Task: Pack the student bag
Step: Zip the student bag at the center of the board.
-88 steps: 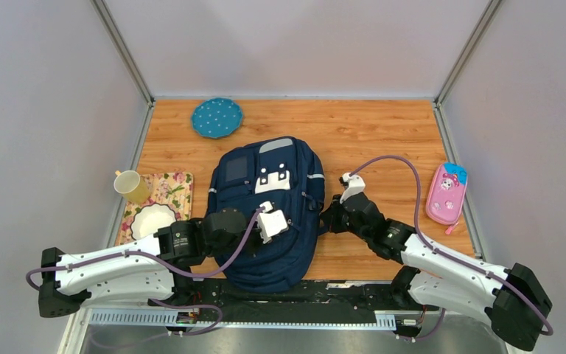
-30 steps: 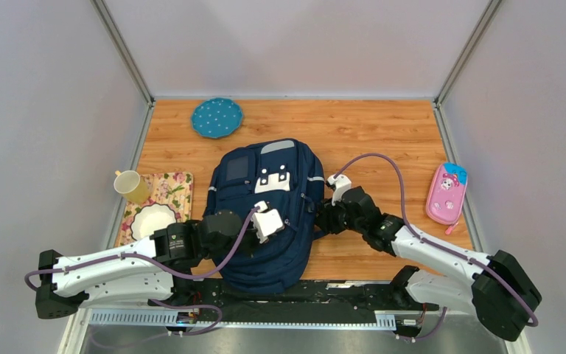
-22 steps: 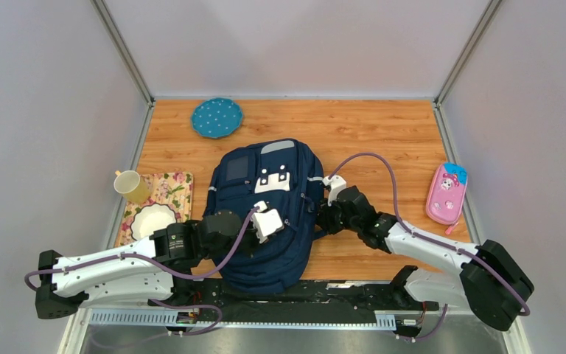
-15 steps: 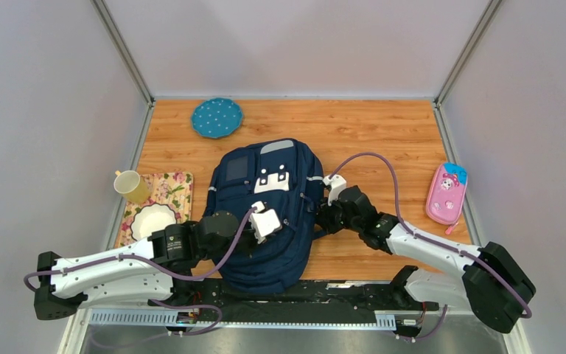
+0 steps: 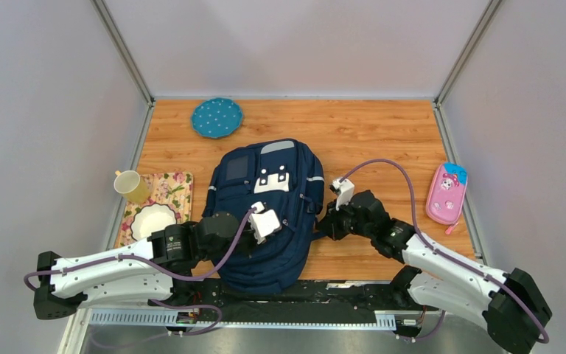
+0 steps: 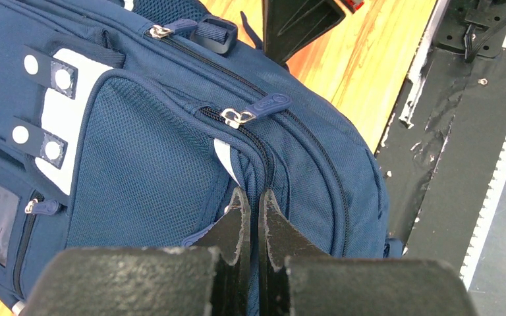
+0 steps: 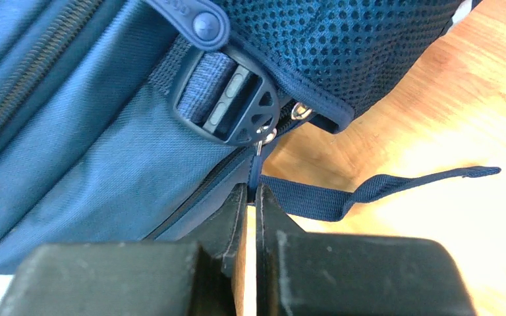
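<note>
The student bag point(image 5: 295, 254), a navy backpack, lies flat on the wooden table with its white patch point(image 5: 273, 181) facing up. My left gripper point(image 6: 251, 195) rests on the bag's front and is shut on a fold of its fabric beside a zipper point(image 6: 240, 117). My right gripper point(image 7: 252, 191) is at the bag's right side point(image 5: 321, 227). It is shut on the blue zipper pull point(image 7: 255, 172) that hangs below a black buckle point(image 7: 234, 113). The zippers in view are closed.
A pink pencil case point(image 5: 446, 193) lies at the right edge of the table. A blue dotted plate point(image 5: 217, 117) sits at the back. A yellow mug point(image 5: 130, 185) and a white bowl point(image 5: 152, 219) stand on a floral mat point(image 5: 177, 184) at the left. A loose strap point(image 7: 382, 187) trails on the wood.
My right gripper closed on the zipper pull, then shifted slightly nearer. The left arm and the bag have barely moved.
</note>
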Tool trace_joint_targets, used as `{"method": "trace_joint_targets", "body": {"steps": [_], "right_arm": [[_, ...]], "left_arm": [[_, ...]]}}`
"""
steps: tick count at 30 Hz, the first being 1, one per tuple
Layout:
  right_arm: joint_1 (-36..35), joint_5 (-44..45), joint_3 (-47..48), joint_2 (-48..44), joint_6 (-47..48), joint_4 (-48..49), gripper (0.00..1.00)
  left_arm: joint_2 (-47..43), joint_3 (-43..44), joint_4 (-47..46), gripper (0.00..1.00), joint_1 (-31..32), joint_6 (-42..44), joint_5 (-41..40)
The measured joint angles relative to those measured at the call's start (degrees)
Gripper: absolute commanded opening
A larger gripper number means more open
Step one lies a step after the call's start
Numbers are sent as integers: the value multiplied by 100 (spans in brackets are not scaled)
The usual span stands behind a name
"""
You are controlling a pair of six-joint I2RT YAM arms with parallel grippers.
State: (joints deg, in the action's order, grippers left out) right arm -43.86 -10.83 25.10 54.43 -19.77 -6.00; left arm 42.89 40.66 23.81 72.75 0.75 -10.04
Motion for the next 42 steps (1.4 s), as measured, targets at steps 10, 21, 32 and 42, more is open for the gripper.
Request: {"method": "trace_joint_targets", "body": {"steps": [10, 21, 32, 42], "right_arm": [[-28, 225, -90, -402, -142, -422, 0], [-2, 730, 455, 610, -192, -420, 0], [212, 929, 472, 492, -457, -387, 60], [706, 990, 433, -852, -1377, -660, 67]], "left_arm": [[0, 0, 9, 0, 0, -2, -7], [-83, 0, 24, 0, 0, -70, -15], [-116, 0, 87, 0, -11, -109, -98], [-83, 0, 94, 0, -11, -111, -28]]}}
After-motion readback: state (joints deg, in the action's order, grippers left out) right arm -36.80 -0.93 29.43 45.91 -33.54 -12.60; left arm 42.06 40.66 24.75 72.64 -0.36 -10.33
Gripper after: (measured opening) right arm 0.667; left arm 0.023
